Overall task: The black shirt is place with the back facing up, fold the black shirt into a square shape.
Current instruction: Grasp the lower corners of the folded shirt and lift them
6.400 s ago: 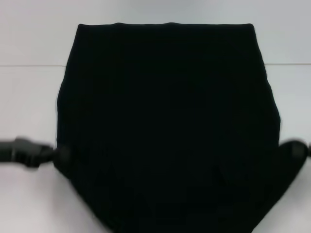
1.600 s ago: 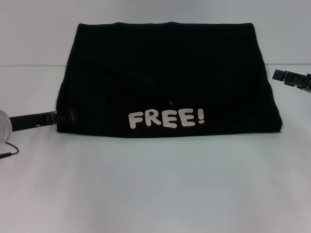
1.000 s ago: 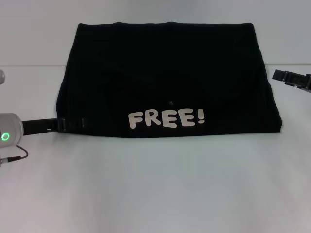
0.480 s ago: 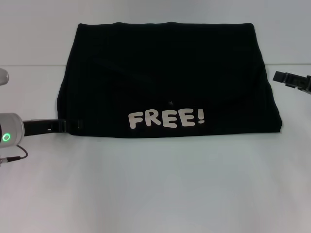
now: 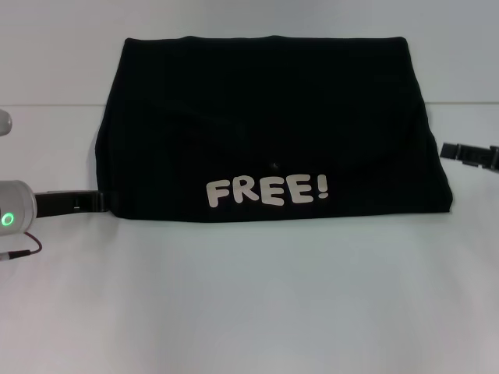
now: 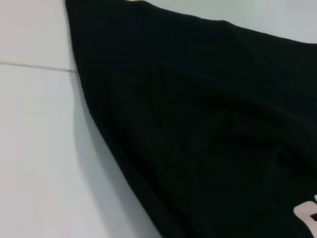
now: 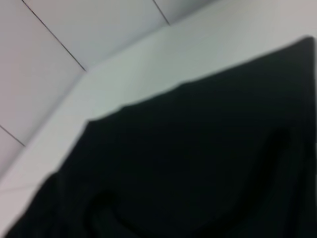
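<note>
Hiding L claw (image 5: 105, 203) tips: black shirt (image 5: 269, 125) edge.

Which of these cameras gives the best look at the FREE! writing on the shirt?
The head view: the FREE! lettering reads whole near the front edge of the folded black shirt. The left wrist view catches only a cream sliver of it at the picture's edge. The right wrist view shows plain black cloth, no lettering.

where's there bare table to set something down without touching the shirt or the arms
The widest free patch is the white table nearer the robot than the FREE! edge of the black shirt. Narrow bare strips lie beyond each side edge. It is crowded at the shirt's near left corner by the left gripper and off its right edge by the right gripper.
</note>
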